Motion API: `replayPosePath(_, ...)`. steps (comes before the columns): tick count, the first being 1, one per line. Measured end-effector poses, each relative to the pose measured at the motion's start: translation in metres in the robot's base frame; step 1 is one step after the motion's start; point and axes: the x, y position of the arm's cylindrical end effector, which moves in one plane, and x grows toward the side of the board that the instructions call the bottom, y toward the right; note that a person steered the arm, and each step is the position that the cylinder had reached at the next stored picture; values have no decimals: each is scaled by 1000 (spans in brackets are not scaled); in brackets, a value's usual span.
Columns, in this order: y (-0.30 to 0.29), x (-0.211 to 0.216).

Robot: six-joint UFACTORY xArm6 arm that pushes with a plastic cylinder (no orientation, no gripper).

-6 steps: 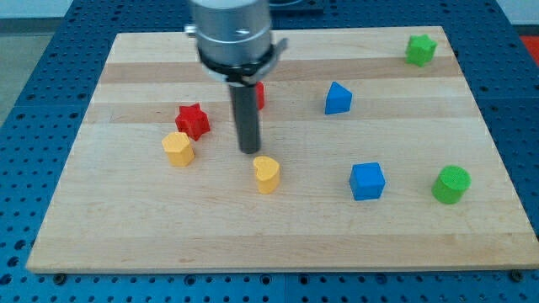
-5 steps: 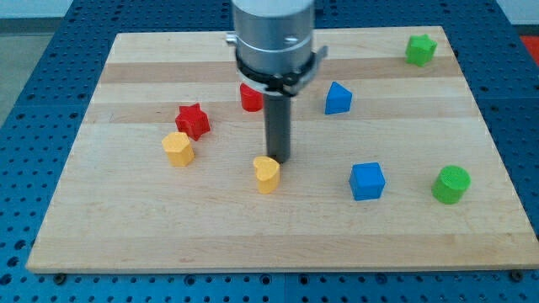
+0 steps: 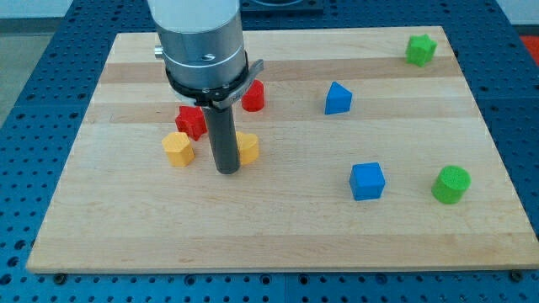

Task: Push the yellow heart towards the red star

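The yellow heart (image 3: 248, 148) lies near the board's middle, partly hidden behind my rod. The red star (image 3: 189, 122) sits up and to the left of it, its top covered by the arm's body. My tip (image 3: 227, 171) rests on the board just left of and below the heart, touching or nearly touching it. The tip stands between the heart and a second yellow block (image 3: 178, 148), which lies just below the red star.
A red block (image 3: 253, 96) sits above the heart. A blue prism-like block (image 3: 338, 98) lies to the upper right, a blue cube (image 3: 367, 181) and a green cylinder (image 3: 450, 184) to the lower right. A green star (image 3: 420, 50) is at the top right corner.
The yellow heart has slid up and to the left, closer to the red star. My tip went from the heart's upper right to its lower left.
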Motion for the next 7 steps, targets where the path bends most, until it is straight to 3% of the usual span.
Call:
replayPosePath(2, 46, 43)
replayPosePath(3, 93, 16)
replayPosePath(4, 91, -19)
replayPosePath(6, -25, -24)
replayPosePath(7, -27, -24)
